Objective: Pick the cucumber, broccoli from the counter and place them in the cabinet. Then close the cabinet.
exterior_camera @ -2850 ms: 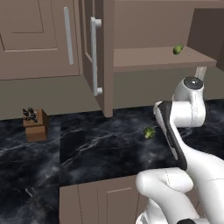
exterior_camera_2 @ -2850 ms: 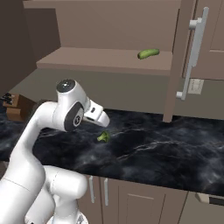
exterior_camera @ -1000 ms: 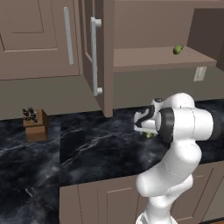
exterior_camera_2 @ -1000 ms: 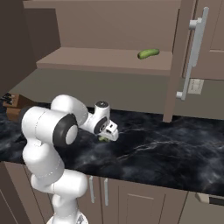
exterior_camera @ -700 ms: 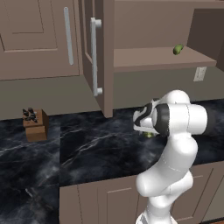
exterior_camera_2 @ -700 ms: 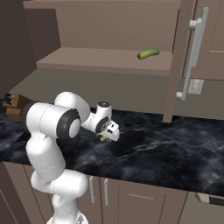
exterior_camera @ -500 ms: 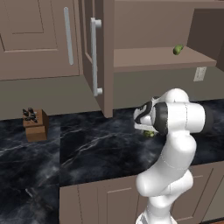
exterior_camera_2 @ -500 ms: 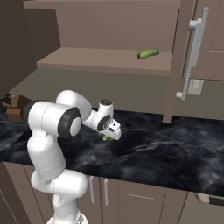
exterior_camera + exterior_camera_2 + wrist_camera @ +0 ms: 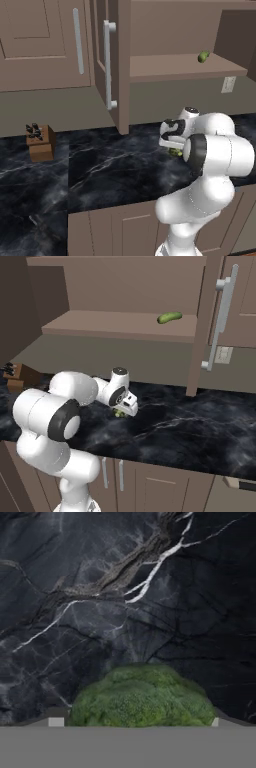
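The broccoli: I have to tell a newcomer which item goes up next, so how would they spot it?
On the black marble counter, below the open cabinet, look under the gripper. The broccoli is the bushy dark-green floret on the counter, unlike the smooth, long cucumber already on the cabinet shelf.

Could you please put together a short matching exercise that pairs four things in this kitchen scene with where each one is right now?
Things:
1. cucumber
2. broccoli
3. knife block
4. gripper

Places:
A. on the counter, under the gripper
B. on the counter at the far left in the left base view
C. on the cabinet shelf
D. low over the counter, right above the broccoli

Pairs: 1-C, 2-A, 3-B, 4-D
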### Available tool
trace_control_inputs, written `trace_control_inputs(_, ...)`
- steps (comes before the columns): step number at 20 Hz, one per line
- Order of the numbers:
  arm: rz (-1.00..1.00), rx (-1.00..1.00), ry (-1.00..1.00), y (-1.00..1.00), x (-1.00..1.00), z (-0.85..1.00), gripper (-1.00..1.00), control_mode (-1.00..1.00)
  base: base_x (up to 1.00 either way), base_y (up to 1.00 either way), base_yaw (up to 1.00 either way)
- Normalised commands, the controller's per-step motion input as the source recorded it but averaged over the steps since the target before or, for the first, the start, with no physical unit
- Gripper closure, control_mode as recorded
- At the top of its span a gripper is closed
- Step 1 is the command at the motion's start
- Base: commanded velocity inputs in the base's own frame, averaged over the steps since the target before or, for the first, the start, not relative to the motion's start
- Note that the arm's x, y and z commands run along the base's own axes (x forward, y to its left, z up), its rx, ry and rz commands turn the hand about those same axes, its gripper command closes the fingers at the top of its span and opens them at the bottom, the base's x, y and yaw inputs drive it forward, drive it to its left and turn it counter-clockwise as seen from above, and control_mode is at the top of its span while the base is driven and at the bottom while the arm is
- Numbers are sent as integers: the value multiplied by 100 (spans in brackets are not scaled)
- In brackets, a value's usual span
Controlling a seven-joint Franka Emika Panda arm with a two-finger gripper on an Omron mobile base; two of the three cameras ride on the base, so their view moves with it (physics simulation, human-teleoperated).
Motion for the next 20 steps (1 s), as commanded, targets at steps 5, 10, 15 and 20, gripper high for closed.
trace_control_inputs(5,0,0,-1,23,-90,98,100,-100,0,0,0)
trace_control_inputs(10,0,0,-8,14,-52,100,100,-100,0,0,0)
trace_control_inputs(15,0,0,-18,7,-48,100,100,-100,0,0,0)
trace_control_inputs(20,0,0,-31,8,-12,100,100,-100,0,0,0)
